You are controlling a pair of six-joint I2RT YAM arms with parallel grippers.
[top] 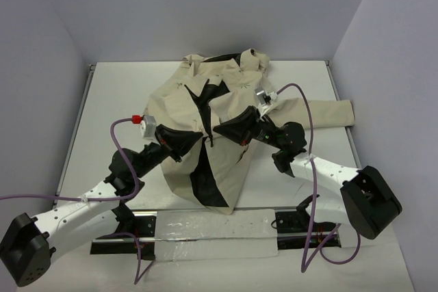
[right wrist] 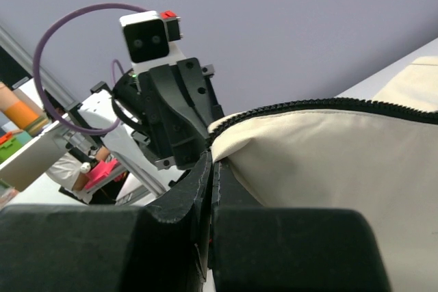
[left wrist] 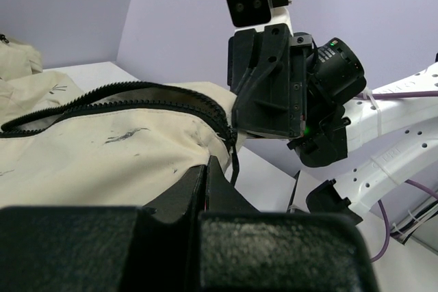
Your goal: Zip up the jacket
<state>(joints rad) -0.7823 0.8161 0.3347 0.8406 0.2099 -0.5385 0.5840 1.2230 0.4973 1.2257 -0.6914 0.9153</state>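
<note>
The counter [top: 109, 100] spreads wide ahead of both my grippers, with bare surface out past my left one. There is less past my right one, where a sleeve [top: 328, 111] reaches toward the edge. The jacket [top: 178, 94] lies lengthwise away from me, hood far beyond my grippers and hem back toward my bases, so its long axis and the zip line run straight out ahead. Its front gapes, and the black lining [top: 205, 182] shows in a wedge behind and below my grippers.

The zipper teeth [left wrist: 137, 90] run from my tips toward the hood, unjoined as far as I can see.

My left gripper [top: 198, 140] is clamped fully closed and looks pinched on the cream front edge on its own side. My right gripper [top: 217, 128] is closed just as tight on the opposite edge, right at the teeth. The two tips face each other, almost touching across the opening.

A small dark tab hangs just below my right tip; I cannot tell whether it is the pull. I judge my right gripper is the nearer one to draw up the track, away from me, while my left holds the fabric taut. There is open room ahead and above, but my two wrists crowd each other sideways
</note>
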